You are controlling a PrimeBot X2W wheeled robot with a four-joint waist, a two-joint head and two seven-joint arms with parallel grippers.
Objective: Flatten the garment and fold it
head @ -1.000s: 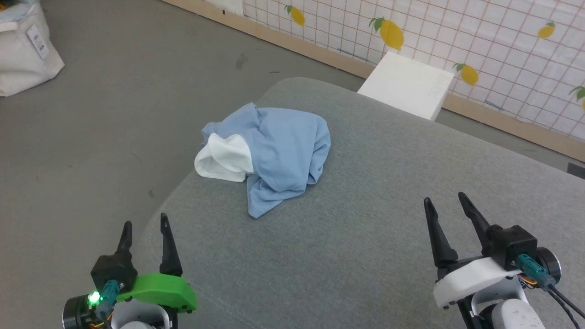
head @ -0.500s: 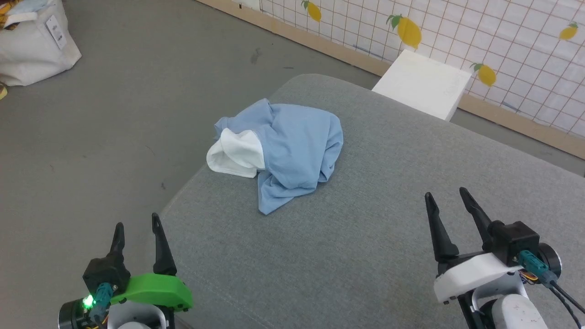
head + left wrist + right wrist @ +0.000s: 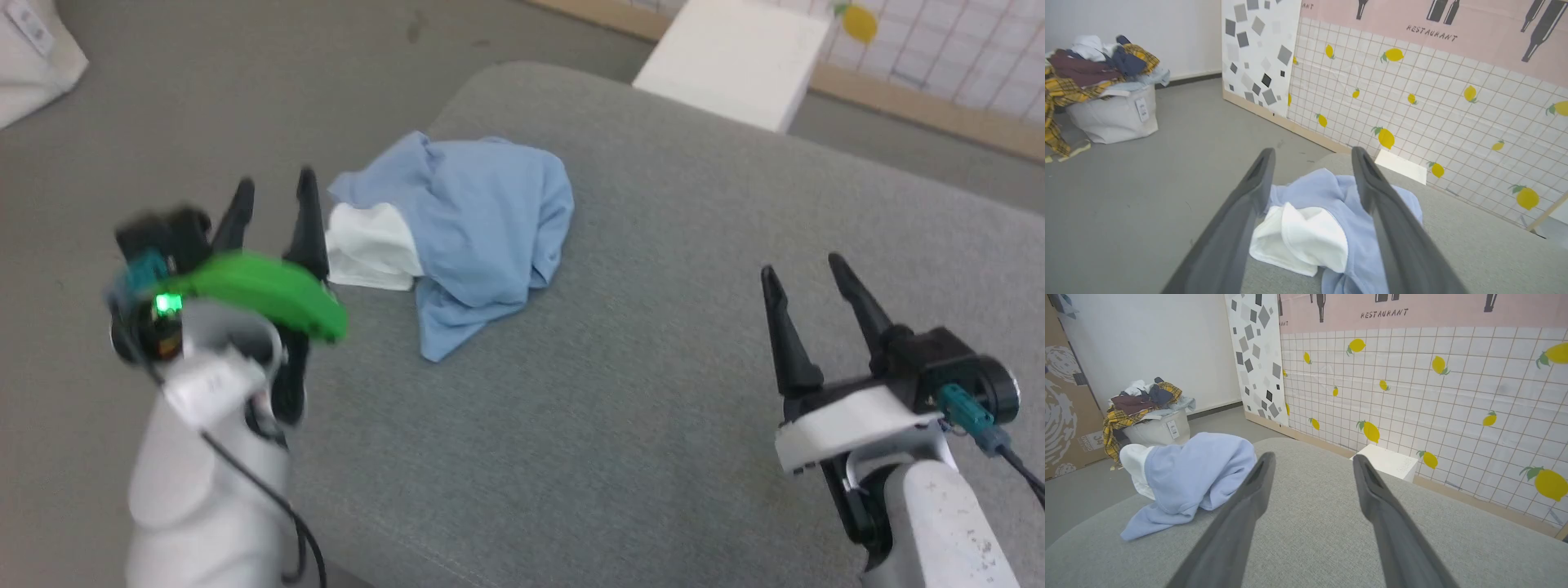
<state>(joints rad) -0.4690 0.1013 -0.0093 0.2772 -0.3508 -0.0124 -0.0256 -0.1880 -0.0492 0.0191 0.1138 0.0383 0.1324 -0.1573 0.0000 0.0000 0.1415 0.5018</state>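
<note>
Trouble may come if my left gripper [image 3: 275, 180], spread wide and holding nothing, bites too deep into the garment [image 3: 482, 220] bunched up just in front of it, because it could grab many layers at once and pull the lump off the grey cushion [image 3: 653, 392].

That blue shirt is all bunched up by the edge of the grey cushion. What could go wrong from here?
The garment lies crumpled at the left edge of the cushion, so a clumsy pull might drag it onto the floor. The left gripper, open beside the white part, could pinch several layers and tighten the bundle.
</note>
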